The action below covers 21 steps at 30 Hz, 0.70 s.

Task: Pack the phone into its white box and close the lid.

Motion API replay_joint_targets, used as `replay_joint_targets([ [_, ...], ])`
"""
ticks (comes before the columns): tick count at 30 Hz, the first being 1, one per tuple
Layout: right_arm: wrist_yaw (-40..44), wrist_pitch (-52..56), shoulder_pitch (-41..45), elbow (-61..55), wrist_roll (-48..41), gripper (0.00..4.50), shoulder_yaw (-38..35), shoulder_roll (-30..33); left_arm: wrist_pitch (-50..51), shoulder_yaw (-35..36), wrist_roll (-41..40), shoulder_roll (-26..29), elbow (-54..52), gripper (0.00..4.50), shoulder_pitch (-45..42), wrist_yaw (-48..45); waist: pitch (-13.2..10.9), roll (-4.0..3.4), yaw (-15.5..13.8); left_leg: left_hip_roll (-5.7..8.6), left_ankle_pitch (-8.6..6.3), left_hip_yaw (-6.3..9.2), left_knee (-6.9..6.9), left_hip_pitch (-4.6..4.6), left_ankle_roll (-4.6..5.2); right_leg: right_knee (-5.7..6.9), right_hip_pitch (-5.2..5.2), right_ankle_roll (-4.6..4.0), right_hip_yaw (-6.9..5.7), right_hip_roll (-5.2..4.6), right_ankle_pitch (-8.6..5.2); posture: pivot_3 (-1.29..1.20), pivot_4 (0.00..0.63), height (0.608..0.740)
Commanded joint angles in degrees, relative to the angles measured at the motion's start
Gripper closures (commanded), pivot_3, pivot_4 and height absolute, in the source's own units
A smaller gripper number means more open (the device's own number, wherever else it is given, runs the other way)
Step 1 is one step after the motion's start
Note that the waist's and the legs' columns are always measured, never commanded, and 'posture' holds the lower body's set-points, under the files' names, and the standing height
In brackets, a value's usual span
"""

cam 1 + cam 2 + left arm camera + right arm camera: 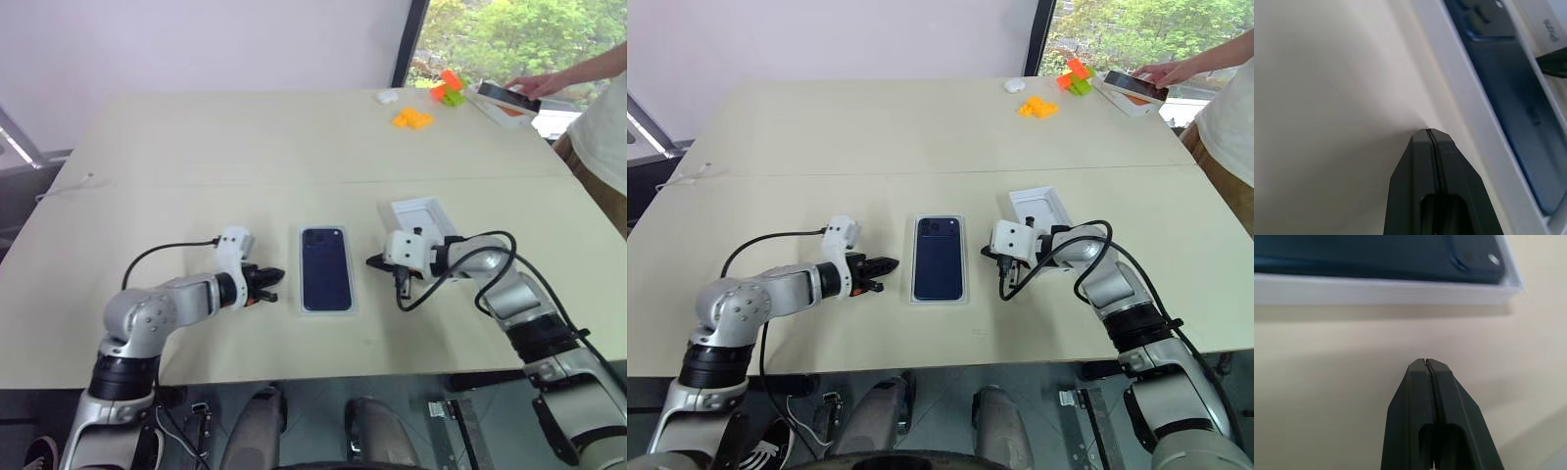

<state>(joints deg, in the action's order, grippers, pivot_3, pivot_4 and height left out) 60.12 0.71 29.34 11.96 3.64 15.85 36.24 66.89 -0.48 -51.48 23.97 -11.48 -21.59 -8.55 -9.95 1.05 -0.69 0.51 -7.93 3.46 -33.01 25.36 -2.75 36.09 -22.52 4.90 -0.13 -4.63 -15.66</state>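
The white box lies in the middle of the table between my two grippers. The lid is off it, the dark-blue phone lying back up inside a narrow white border. The phone itself is in plain view. My left gripper is shut and empty, a short way left of the box and pointing at its long side. On the other side my right gripper is also shut and empty, aimed at the opposite long side with a gap of bare table between.
The box's white lid lies hollow side up just behind my right gripper. At the far right are orange blocks, orange-green blocks and a person's hand on another phone. The table's front edge runs close below my arms.
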Motion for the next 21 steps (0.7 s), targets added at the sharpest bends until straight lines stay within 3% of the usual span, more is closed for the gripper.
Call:
replay_joint_targets([
  [1, 0.3, 1.2, -0.3, -3.8, -0.5, 4.47, 0.6, -1.0, 1.3, -4.0, 3.0, -2.3, 2.5, 4.5, -0.8, -1.6, 0.0, -0.02, 0.0, 0.01, 0.0, 0.0, 0.0, -0.01, 0.01, 0.01, 0.01, 0.0, 0.0, 0.0, 0.0, 0.0, 0.15, 0.74],
  [10, -0.4, 2.7, -0.5, -5.0, -0.3, 4.47, -0.2, -0.9, 1.8, -6.0, 7.4, -7.0, 5.7, 4.5, -4.7, -6.2, 0.0, -0.03, -0.2, 0.09, -0.04, 0.03, -0.14, -0.03, -0.07, 0.0, 0.14, 0.0, -0.02, -0.05, 0.0, 0.0, 0.15, 0.74],
  [21, 0.4, 2.3, -1.5, -4.5, -0.6, 4.47, -2.6, 3.3, 1.3, -10.4, 13.0, -12.9, 11.8, 4.5, -10.9, -13.5, 0.0, -0.03, -1.3, 0.24, -0.02, 0.04, -0.17, -0.01, 0.0, -0.02, 0.18, 0.02, -0.05, -0.11, -0.01, 0.0, 0.15, 0.74],
])
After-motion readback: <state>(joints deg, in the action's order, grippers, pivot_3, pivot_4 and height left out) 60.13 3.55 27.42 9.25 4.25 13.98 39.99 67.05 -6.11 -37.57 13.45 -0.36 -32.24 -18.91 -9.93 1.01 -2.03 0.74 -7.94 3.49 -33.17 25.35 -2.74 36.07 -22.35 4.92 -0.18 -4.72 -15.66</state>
